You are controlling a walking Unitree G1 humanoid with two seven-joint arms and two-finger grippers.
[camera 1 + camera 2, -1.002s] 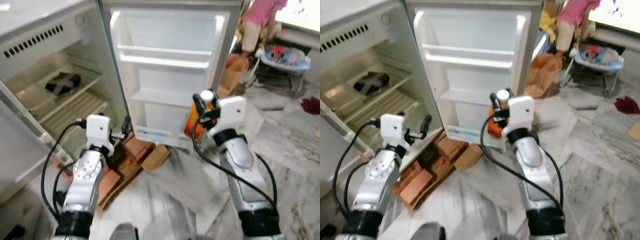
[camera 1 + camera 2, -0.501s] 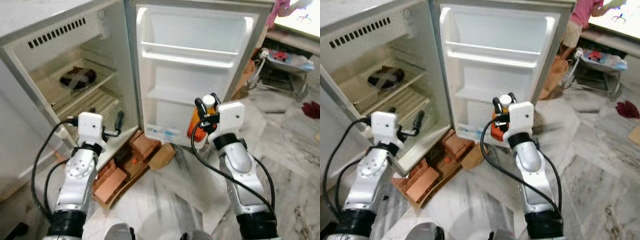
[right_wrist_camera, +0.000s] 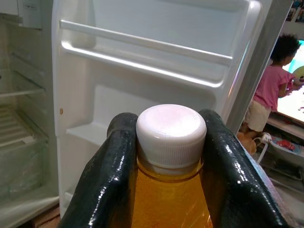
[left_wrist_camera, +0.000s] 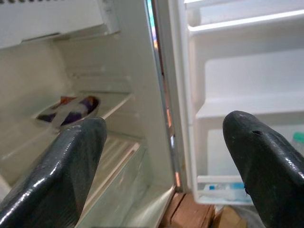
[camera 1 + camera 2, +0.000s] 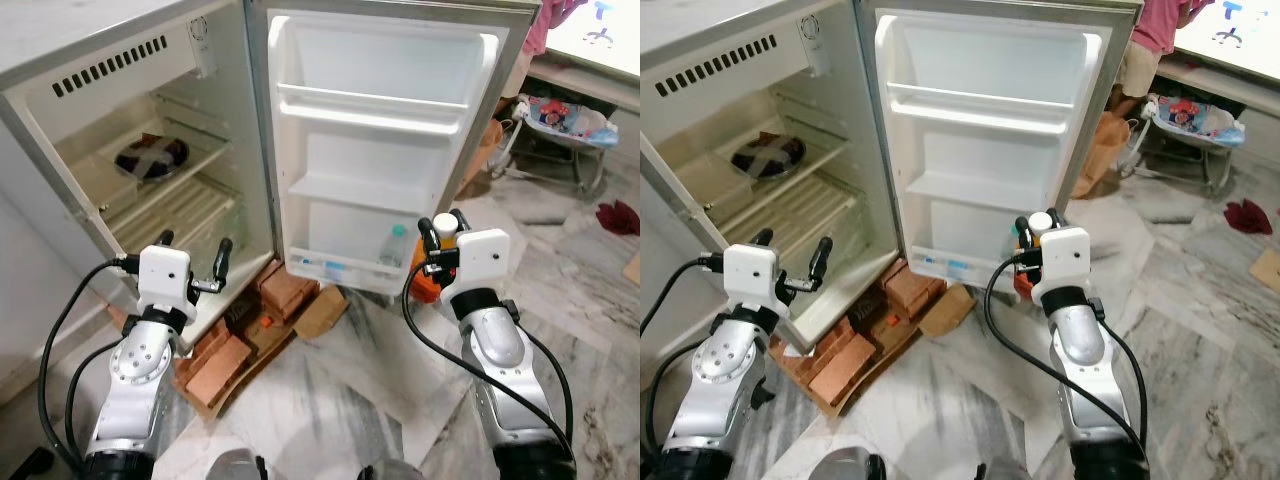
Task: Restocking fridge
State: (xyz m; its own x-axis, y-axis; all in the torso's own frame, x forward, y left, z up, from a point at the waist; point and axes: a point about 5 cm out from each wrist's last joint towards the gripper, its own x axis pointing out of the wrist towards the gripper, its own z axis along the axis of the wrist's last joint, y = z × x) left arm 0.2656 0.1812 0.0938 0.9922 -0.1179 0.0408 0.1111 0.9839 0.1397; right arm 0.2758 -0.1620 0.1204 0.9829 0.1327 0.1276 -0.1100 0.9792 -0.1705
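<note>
The fridge (image 5: 120, 70) stands open with its white door (image 5: 380, 150) swung wide. My right gripper (image 5: 442, 226) is shut on an orange bottle (image 5: 428, 284) with a white cap (image 3: 171, 127), held upright by the neck. It hangs in front of the door's bottom shelf (image 5: 335, 268), near its right end. In that shelf stands a small clear bottle (image 5: 393, 248) with a teal cap. My left gripper (image 5: 195, 246) is open and holds nothing, level with the fridge's lower front edge; its fingers (image 4: 71, 166) point at the fridge's inside.
A dish of dark food (image 5: 150, 157) sits on a solid shelf inside. Bricks (image 5: 235, 345) and cardboard (image 5: 318, 312) prop the fridge base. A person in pink (image 5: 556, 18) stands at the back right beside a baby seat (image 5: 565, 110). A red cloth (image 5: 618, 215) lies on the marble floor.
The camera has shifted. My right gripper with the orange bottle now sits lower and further right against the door, uncovering the small clear bottle in the bottom shelf.
</note>
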